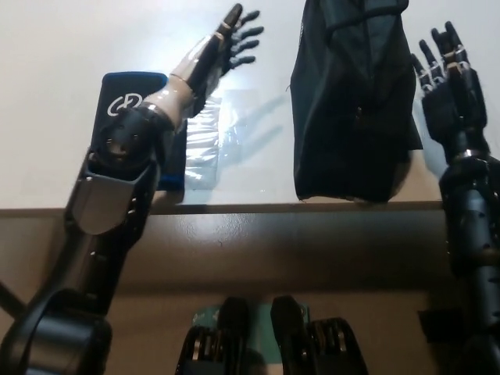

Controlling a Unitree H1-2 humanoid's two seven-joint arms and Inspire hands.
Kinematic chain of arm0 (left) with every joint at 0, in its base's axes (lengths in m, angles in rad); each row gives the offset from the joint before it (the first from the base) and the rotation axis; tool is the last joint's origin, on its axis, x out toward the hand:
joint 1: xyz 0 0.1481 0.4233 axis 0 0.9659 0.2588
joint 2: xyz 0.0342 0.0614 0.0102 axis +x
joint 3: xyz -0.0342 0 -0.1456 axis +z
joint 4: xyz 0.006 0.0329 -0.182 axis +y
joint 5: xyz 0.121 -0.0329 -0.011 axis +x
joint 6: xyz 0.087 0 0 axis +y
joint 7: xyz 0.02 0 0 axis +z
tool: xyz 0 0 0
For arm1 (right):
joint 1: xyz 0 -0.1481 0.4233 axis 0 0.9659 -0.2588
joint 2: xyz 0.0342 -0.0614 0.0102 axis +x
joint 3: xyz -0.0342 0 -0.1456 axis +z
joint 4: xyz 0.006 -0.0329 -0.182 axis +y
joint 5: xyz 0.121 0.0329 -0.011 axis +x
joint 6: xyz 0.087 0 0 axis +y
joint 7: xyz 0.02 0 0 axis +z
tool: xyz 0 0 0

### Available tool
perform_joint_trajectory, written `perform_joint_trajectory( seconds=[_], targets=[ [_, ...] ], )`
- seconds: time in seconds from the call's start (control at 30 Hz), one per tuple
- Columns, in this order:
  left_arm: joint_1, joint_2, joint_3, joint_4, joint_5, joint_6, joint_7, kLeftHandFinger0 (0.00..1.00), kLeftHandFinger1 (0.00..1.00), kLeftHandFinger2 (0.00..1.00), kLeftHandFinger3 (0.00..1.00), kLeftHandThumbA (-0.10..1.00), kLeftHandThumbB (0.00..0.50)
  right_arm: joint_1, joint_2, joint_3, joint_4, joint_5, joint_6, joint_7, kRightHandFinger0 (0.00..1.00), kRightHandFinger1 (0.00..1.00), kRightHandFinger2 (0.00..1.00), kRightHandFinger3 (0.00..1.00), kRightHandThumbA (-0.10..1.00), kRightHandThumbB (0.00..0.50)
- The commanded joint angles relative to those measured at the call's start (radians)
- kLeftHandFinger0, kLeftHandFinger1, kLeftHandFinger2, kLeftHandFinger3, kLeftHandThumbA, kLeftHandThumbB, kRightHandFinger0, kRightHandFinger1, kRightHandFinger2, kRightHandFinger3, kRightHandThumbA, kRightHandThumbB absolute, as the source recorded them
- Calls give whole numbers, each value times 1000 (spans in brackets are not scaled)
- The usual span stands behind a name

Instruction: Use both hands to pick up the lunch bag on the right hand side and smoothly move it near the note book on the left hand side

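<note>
A clear plastic sleeve lies flat on the white table, near its front edge.

The bag is dark, matt cloth, soft and creased. The bench top is smooth, pale and faintly glossy, its front edge a duller brown. Beside the blue notebook, whose cover looks smooth, lies a clear, shiny plastic sleeve, perhaps film. The left arm has grey, semi-gloss hard shells; the right hand is matt black.

White table: notebook, lunch bag
</note>
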Motion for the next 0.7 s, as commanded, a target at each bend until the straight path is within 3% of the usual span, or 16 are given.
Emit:
perform_joint_trajectory(
  seconds=[0.0,0.17,0.67],
  targets=[
    [-88,-30,13,46,-20,-19,-21,1000,1000,1000,1000,1000,500,-110,10,-27,70,71,3,91,1000,1000,1000,1000,1000,352],
    [-97,-56,8,90,9,-73,3,1000,1000,1000,1000,1000,490,-158,43,-35,165,69,-27,100,1000,1000,1000,1000,1000,359],
    [-79,-61,-2,119,27,-78,-9,1000,1000,1000,1000,1000,500,-228,140,-32,304,46,-101,121,1000,1000,1000,1000,1000,364]
  ],
)
